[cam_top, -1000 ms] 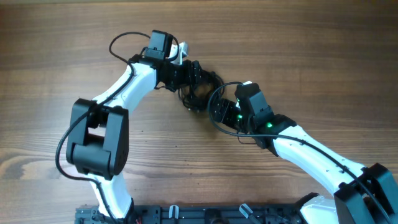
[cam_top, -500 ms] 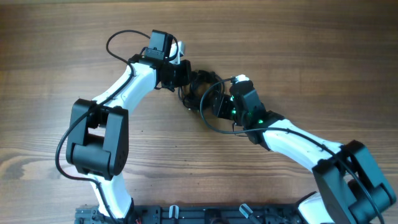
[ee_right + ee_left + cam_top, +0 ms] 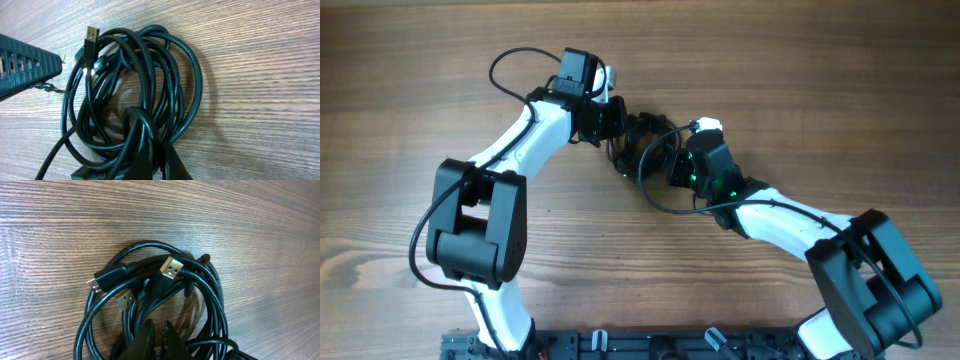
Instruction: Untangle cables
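Note:
The cables [image 3: 638, 140] lie as one tangled black coil on the wooden table [image 3: 820, 80], between my two arms. In the left wrist view the coil [image 3: 210, 287] shows two silver USB plugs [image 3: 172, 268] and a smaller plug [image 3: 94, 283]. My left gripper [image 3: 159, 326] [image 3: 623, 126] is shut at the coil's edge, with strands running in under its fingers. My right gripper [image 3: 159, 150] [image 3: 666, 160] is shut on a strand that arcs over [image 3: 136, 114] and drops between its fingers. The coil [image 3: 187, 75] spreads beyond them.
The left gripper's ribbed teal body [image 3: 25, 67] sits at the coil's far left in the right wrist view. A thicker arm wire loops behind the left arm [image 3: 500, 68] and another beside the right arm [image 3: 645, 190]. A black rail [image 3: 620, 345] runs along the near edge.
Both grippers have gone from open to shut in the tangle. The right arm has slid left and closer to the coil. The left arm has barely moved.

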Robot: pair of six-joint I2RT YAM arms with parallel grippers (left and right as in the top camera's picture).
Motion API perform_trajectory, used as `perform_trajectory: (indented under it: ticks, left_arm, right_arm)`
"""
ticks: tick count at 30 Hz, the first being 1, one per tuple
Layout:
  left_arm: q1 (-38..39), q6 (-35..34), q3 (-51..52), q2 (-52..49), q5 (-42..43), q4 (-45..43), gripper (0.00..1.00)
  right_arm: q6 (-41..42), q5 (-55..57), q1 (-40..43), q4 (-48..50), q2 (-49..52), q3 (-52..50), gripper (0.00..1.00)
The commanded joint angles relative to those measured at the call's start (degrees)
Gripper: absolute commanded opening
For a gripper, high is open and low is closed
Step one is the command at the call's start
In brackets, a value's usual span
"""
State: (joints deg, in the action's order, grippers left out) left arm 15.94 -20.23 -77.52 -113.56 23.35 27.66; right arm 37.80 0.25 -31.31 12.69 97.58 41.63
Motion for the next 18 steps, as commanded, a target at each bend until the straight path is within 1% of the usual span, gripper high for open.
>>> perform_trajectory:
  ticks: [1, 4, 8, 12, 13, 18]
  left_arm:
    - [-0.3, 0.1, 0.3, 1.2, -0.8, 0.0, 0.09]
    - [-0.3, 0.1, 0.3, 1.2, -0.8, 0.0, 0.09]
    - [-0.3, 0.1, 0.3, 1.2, -0.8, 0.0, 0.09]
    - [-0.3, 0.1, 0.3, 1.2, -1.0, 0.0, 0.09]
    - [-0.3, 0.1, 0.3, 1.2, -1.0, 0.0, 0.1]
    - [-0.3, 0.1, 0.3, 1.2, -1.9, 0.1, 0.1]
  right_arm:
    - [-6.2, -1.9, 0.1, 1.9, 0.2, 1.1, 0.04]
    - [-8.2, -4.2, 0.5, 1.4, -3.5, 1.2, 0.04]
    - [-8.2, -6.6, 0.7, 1.2, -8.5, 1.2, 0.04]
    - [-7.6, -9.4, 0.7, 0.7, -11.5, 1.2, 0.04]
    - [-7.0, -9.4, 0.7, 0.2, -12.2, 1.3, 0.04]
    - [1.1, -9.4, 1.5, -1.8, -17.5, 2.1, 0.04]
